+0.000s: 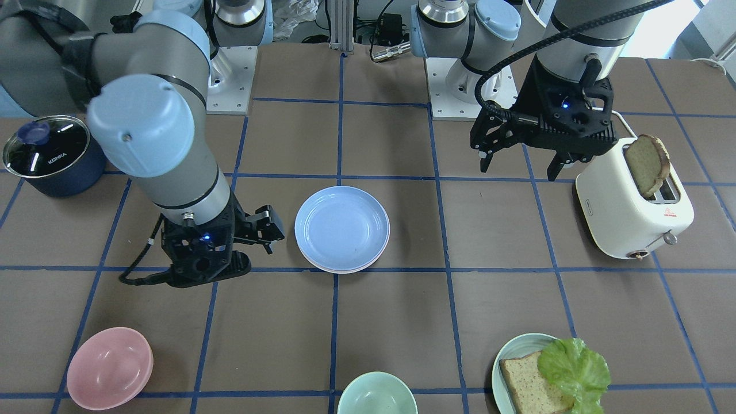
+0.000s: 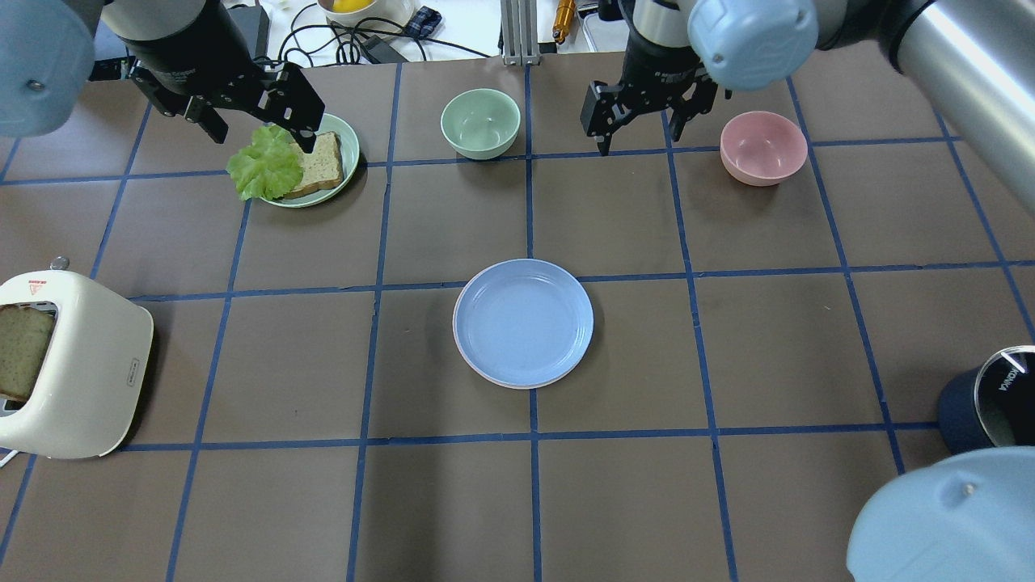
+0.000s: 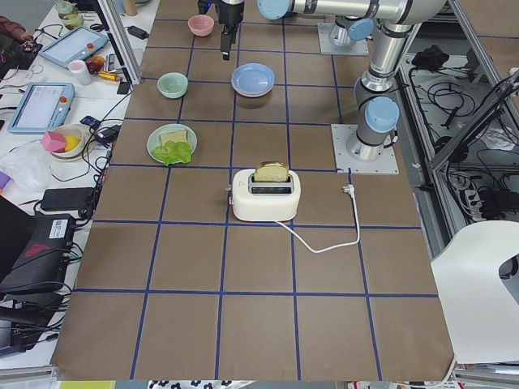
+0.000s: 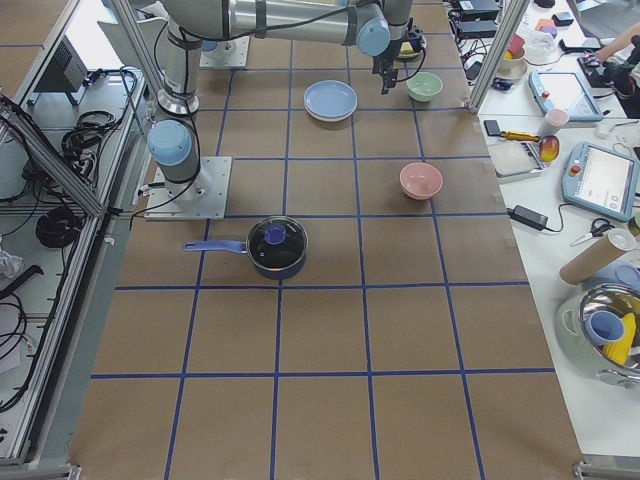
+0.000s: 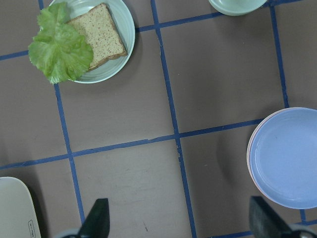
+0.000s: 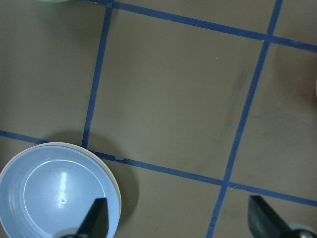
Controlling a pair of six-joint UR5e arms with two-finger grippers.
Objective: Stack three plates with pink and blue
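Note:
The periwinkle blue plate [image 2: 523,322] lies on top of a stack at the table's middle, also seen in the front view [image 1: 342,236]. A pale pink rim [image 5: 249,154] shows under its edge. I cannot make out the white plate separately. My left gripper [image 2: 263,137] is open and empty, raised above bare table between the toaster and the stack. My right gripper [image 2: 639,137] is open and empty, raised above bare table just right of the stack. The stack shows at the edge of both wrist views [image 6: 59,191].
A white toaster [image 2: 73,364] holding a bread slice stands at the left. A teal plate [image 2: 344,153] with bread and lettuce, a green bowl [image 2: 480,123] and a pink bowl [image 2: 763,147] line the far side. A dark blue pot [image 2: 982,396] stands at the right.

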